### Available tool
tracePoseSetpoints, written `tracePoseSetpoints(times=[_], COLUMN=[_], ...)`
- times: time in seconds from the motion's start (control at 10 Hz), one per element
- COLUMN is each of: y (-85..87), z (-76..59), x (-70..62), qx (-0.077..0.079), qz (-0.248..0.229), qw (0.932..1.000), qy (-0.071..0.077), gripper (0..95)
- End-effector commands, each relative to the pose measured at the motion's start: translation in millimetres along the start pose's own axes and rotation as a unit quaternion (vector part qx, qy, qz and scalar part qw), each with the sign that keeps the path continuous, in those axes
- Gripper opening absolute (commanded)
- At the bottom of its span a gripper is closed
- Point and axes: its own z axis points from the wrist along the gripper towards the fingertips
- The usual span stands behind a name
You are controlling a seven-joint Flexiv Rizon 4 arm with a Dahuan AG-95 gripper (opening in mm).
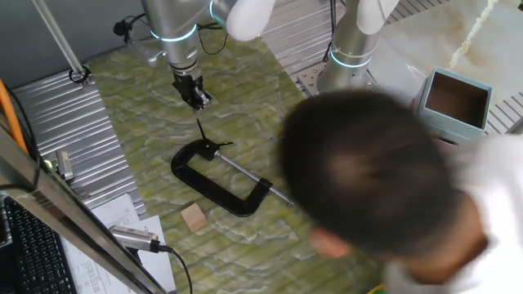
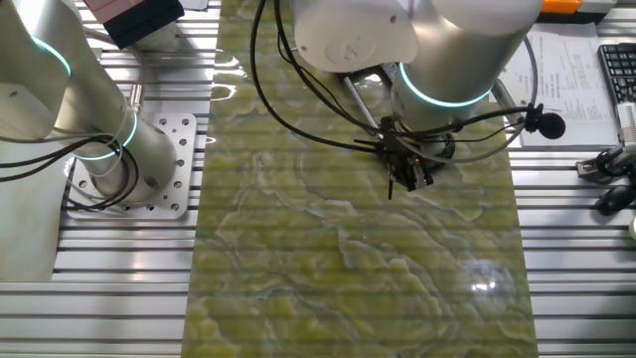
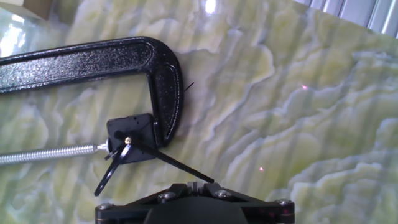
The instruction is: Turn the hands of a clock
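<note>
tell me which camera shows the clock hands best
The hand view: the clock hands fill the lower frame, two black pointers spreading from a hub on the small black block held in the clamp. One fixed view shows them tiny. The other fixed view shows just one, partly hidden by the gripper.

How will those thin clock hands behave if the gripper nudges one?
The clock hands look thin and needle-like, so probably light and bendy. They join at a small hub, so one should likely pivot rather than slide. The C-clamp grips the mechanism, so it probably stays put.

Two thin black hands (image 3: pixel 155 158), apparently splayed from one hub.
</note>
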Motion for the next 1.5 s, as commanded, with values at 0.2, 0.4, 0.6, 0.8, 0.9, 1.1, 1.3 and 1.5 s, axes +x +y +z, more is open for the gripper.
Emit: tracePoseSetpoints(times=[0.2,0.4,0.6,0.8,0.9,1.1,1.3,1.5], y=[-1.0,-3.5,-7.2,-9.6,-11.0,-12.8,-14.3,-14.7], z=[2.4,3.9,9.8,15.5,18.5,30.6,40.9,46.2], x=[-2.5,-5.9,-10.5,-15.0,-16.8,-20.3,-20.6,-21.4], qx=[0.002,0.005,0.005,0.007,0.008,0.009,0.011,0.012], qz=[0.001,-0.005,-0.02,-0.019,-0.02,-0.019,-0.023,-0.027], qw=[1.0,1.0,0.9998,0.9997,0.9997,0.9997,0.9995,0.9994], qy=[-0.004,-0.003,-0.005,-0.009,-0.011,-0.014,-0.018,-0.02], gripper=[0.0,0.0,0.0,0.0,0.0,0.0,0.0,0.0])
